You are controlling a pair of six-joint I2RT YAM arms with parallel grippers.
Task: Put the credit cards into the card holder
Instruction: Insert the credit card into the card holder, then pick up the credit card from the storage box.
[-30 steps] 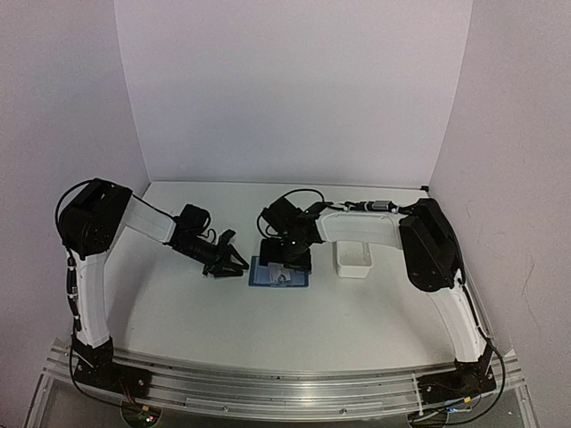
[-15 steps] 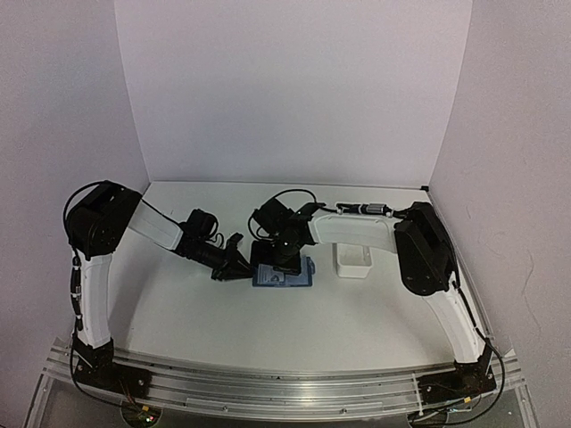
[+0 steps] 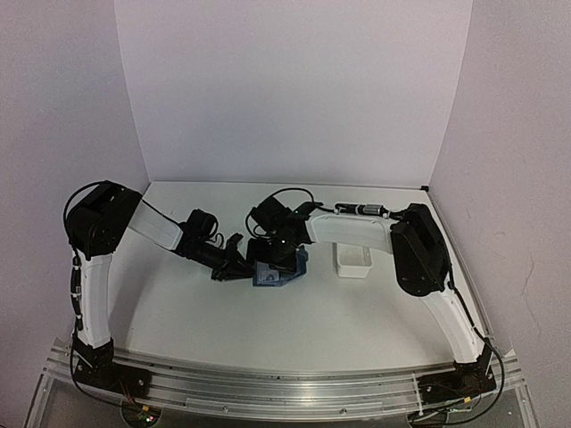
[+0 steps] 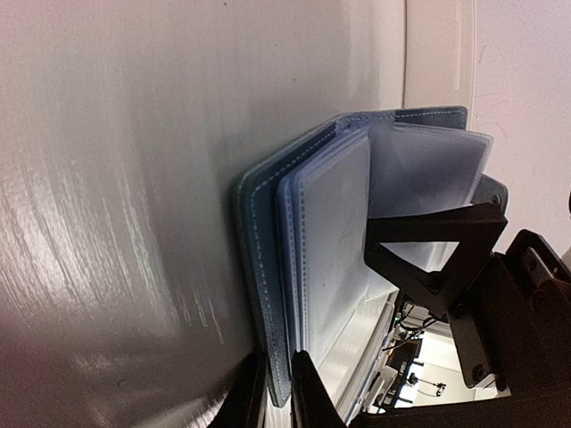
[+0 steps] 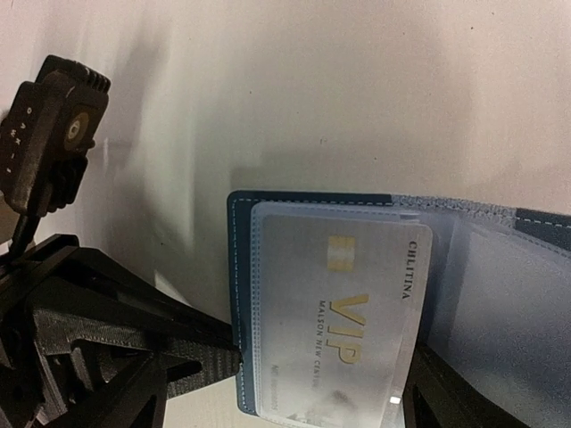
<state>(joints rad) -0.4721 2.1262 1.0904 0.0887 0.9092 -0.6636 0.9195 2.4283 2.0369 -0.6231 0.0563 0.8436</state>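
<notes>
On the white tabletop, finds the blue card holder slid slightly left and folded partway up since half a second ago; has the left gripper pinching its cover edge; the right gripper, at the clear sleeves, is open. Shows a VIP credit card tucked in the front one.

Overhead from behind, wrist cameras close, seemingly facing, sharing the card holder

We see a small white tray on the white desk, near the right pincer, on its side away from the left pincer. Pale walls stand beyond.
</notes>
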